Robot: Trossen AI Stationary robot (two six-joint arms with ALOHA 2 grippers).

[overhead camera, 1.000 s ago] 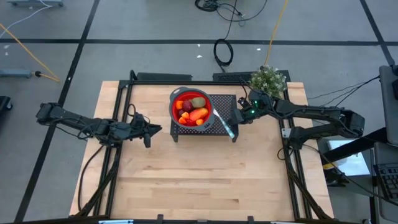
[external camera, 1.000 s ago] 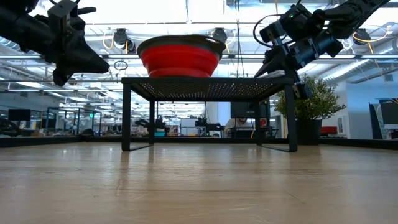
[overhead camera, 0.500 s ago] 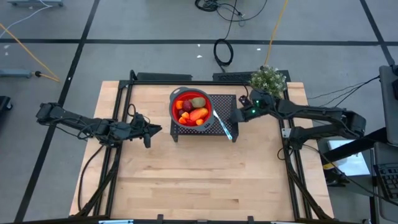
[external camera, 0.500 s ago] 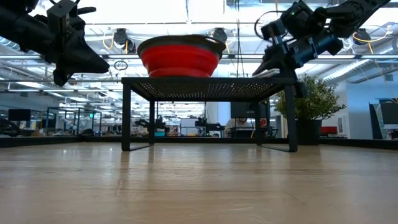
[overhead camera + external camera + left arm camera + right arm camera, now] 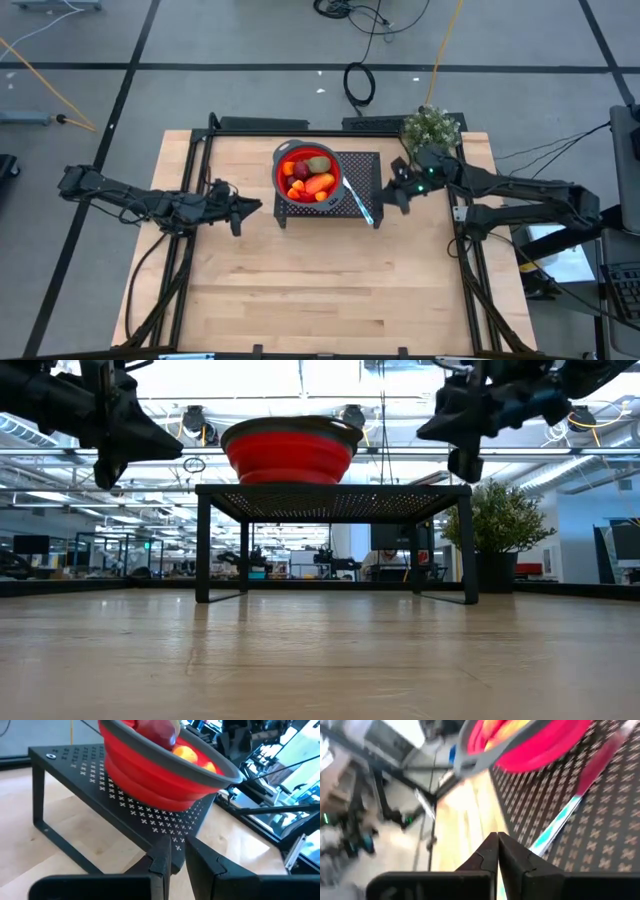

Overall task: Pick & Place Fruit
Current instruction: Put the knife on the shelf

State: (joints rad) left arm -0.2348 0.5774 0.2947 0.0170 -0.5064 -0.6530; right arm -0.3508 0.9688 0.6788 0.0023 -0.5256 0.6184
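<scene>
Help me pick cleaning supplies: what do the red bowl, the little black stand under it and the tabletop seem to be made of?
The bowl looks like soft matte silicone or rubber: stepped folding rings, with a stiffer grey rim. The stand appears to be black-painted sheet metal, punched through with small cross-shaped holes, on thin legs. The tabletop looks like pale wood in narrow joined strips, with a smooth, faintly glossy finish.

Pale wooden bench [image 5: 300, 290]; carries black perforated rack [image 5: 358, 170]; on rack, red bowl [image 5: 283, 180] beside knife [image 5: 360, 203].
</scene>
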